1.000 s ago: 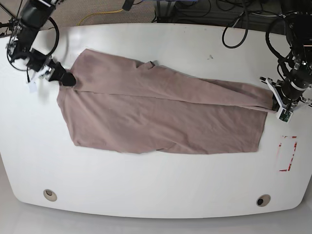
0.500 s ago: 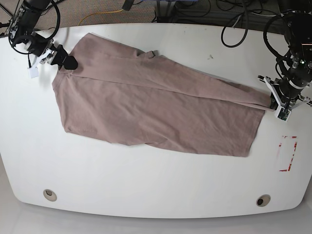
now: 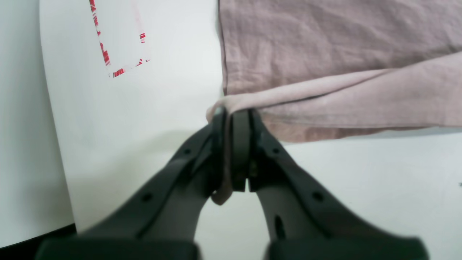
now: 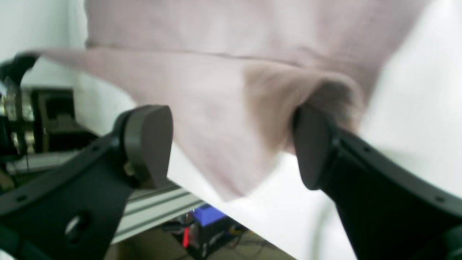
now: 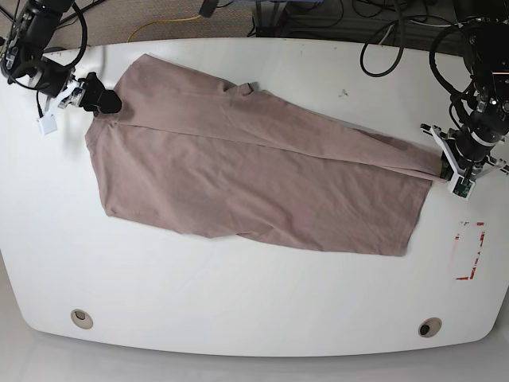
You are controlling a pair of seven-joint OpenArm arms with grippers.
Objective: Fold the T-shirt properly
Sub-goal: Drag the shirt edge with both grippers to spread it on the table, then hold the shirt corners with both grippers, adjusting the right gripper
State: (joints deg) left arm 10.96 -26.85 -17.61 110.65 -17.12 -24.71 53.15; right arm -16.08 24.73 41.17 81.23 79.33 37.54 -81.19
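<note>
The mauve-brown T-shirt (image 5: 254,175) lies flat and slanted across the white table (image 5: 254,294), from the far left corner to the right side. My left gripper (image 5: 445,167) is at the shirt's right end. In the left wrist view it (image 3: 232,119) is shut on a bunched corner of the shirt (image 3: 325,54). My right gripper (image 5: 106,103) is at the shirt's far-left corner. In the right wrist view its jaws (image 4: 231,144) stand wide apart, with the shirt fabric (image 4: 216,90) between them and touching one finger (image 4: 312,144).
A red-marked rectangle (image 5: 469,251) is on the table right of the shirt, also in the left wrist view (image 3: 119,39). Two round holes (image 5: 81,318) (image 5: 429,327) sit near the front edge. Cables lie behind the far edge. A small white tag (image 5: 49,125) hangs by the right arm.
The shirt's left end was pulled toward the far-left corner, so the shirt now lies slanted. The right gripper moved further left and its jaws stand open. The left gripper kept its hold.
</note>
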